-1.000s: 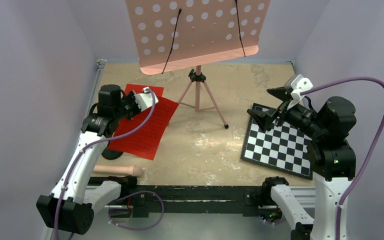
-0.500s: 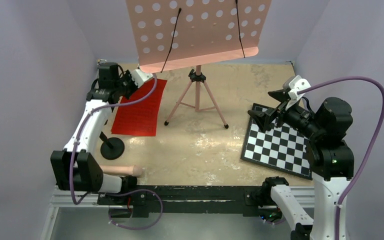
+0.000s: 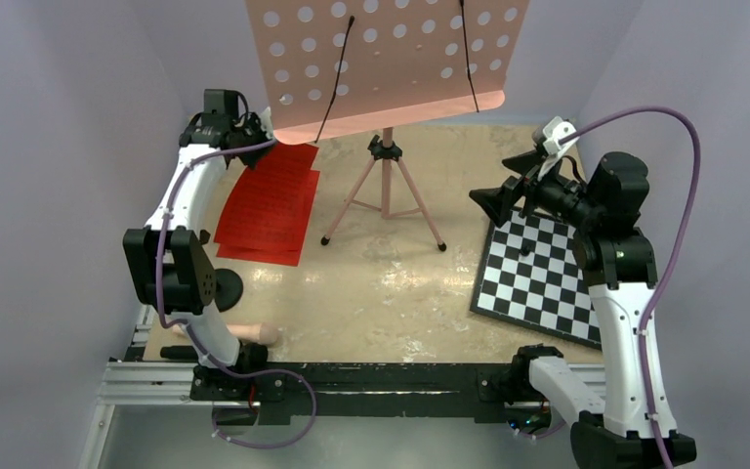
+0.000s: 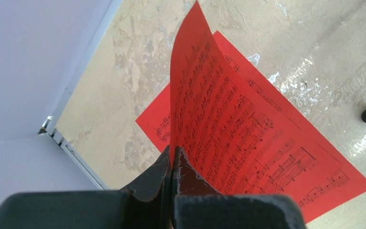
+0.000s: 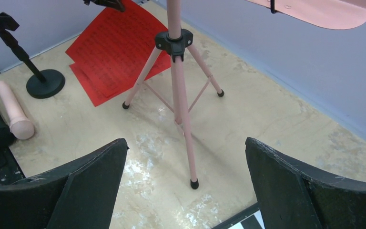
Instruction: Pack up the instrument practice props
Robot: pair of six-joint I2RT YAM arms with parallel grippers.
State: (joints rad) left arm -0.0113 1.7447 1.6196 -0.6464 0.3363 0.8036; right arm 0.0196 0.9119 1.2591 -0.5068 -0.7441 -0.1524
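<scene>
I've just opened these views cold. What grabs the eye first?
The tall pink music stand dominates the back centre, its perforated desk above tripod legs. Left of it, the left gripper is shut on one red sheet-music page, holding its edge above other red pages on the table. At right lies a black-and-white checkerboard, the open right gripper near its far corner.

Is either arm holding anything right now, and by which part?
The left gripper pinches one red sheet-music page by its edge. The right gripper is open, holding nothing.
</scene>
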